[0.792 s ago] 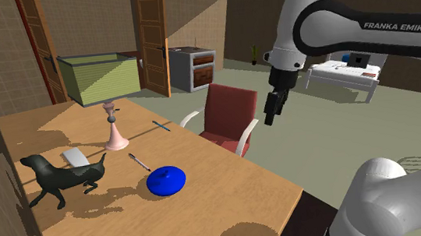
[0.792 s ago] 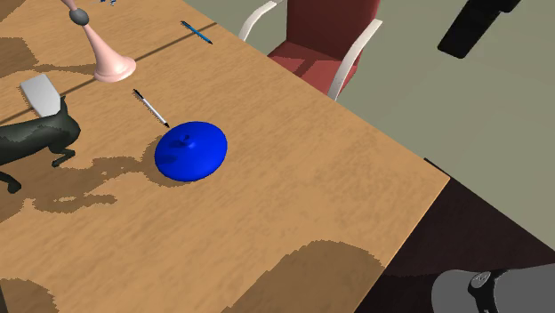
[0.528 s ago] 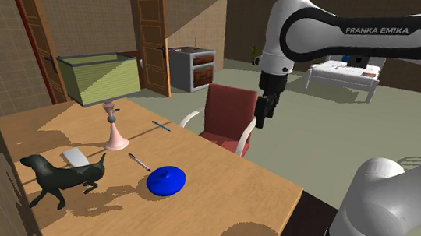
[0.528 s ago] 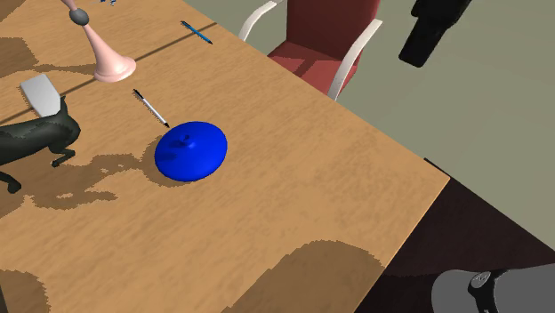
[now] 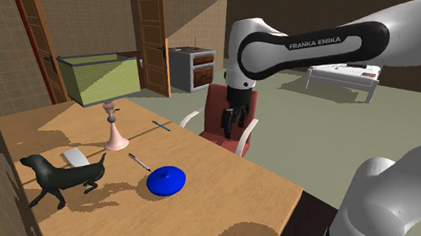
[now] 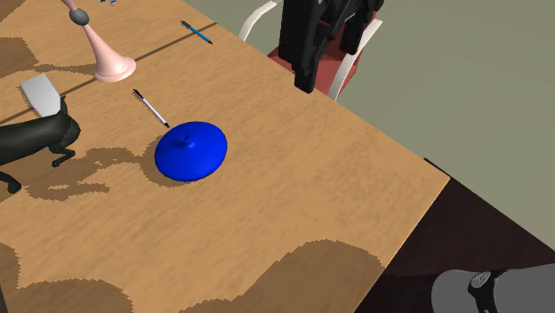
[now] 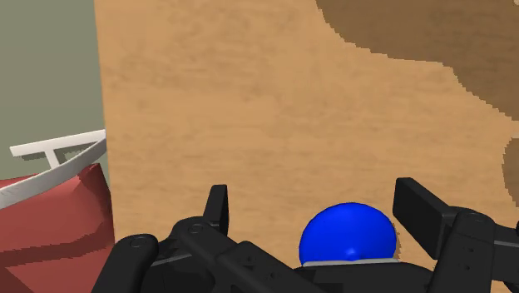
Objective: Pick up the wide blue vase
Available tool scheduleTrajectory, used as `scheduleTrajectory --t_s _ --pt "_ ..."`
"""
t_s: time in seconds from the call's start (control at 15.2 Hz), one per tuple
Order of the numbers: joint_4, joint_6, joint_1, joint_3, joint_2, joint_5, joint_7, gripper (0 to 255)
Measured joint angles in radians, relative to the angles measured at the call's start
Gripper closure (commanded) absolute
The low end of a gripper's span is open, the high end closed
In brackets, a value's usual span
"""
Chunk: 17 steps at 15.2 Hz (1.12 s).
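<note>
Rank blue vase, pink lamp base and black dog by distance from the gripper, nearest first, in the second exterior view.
From the gripper:
1. Blue vase, mid-table.
2. Pink lamp base, top left.
3. Black dog, left edge.

I see a wooden bench [image 5: 231, 190] patched with shadow. On it a black dog figurine [image 5: 58, 178] stands near the shoulder view's left edge, a pale flat slab [image 5: 75, 157] just behind it. A lamp with a pink stand [image 5: 115, 137] and a green shade [image 5: 100, 77] rises beyond. A black-and-white pen [image 5: 139, 161] lies nearer, a blue pen [image 5: 161, 126] farther back. A red chair [image 5: 214, 109] with white arms sits at the bench's far side. Behind are a wooden door [image 5: 151, 40], a grey cabinet [image 5: 193, 66] and a white table [image 5: 342, 74].
</note>
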Motion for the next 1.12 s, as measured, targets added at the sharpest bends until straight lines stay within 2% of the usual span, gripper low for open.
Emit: scheduleTrajectory --t_s 0.46,1.12 --pt "0.133 0.118 0.01 0.066 0.272 -0.005 0.091 0" --pt "0.427 0.183 0.048 0.119 0.668 -0.074 0.231 0"
